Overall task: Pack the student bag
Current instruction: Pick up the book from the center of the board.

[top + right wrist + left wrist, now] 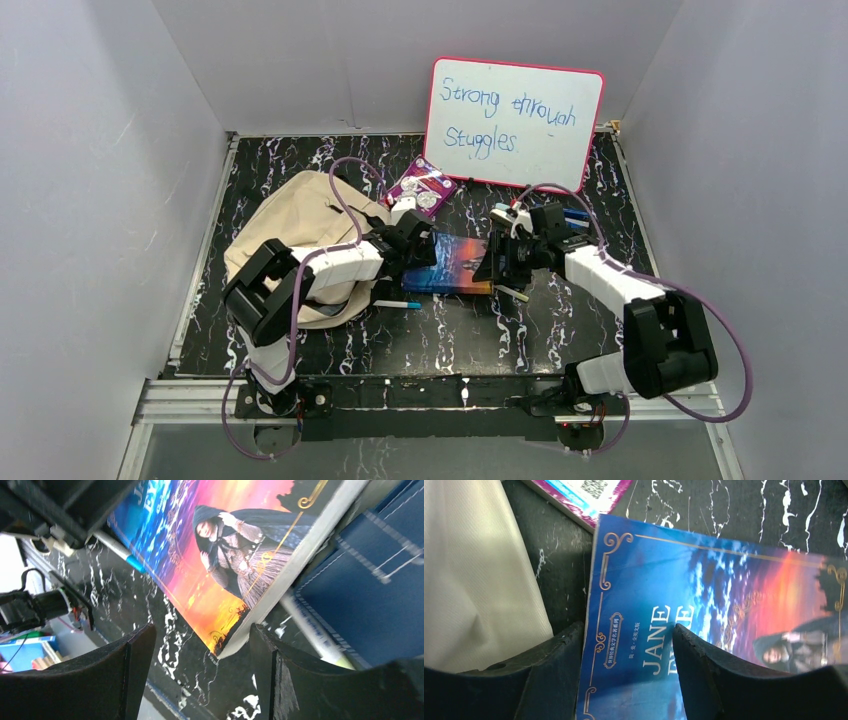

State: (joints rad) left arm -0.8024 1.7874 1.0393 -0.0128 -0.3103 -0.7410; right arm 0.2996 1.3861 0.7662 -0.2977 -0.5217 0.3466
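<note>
Student bag point(290, 215) lies near book point(460, 262); left gripper point(626, 627), right gripper point(202, 627) released over its edges.

The left arm point(335, 265) rises from its base at the near edge, folds sharply at the elbow and runs its white forearm toward the middle, wrist tipped downward. The left tool point(420, 248) has both dark fingers point(549, 675) spread apart (nothing pinched between them). The right arm point(610, 275) mirrors it, with the elbow bent out to the side and the forearm angled inward and away from its base. The right tool point(500, 262) points down and toward the left tool, near it but not touching. Its fingers point(122, 672) are likewise parted, gripping nothing.
</note>
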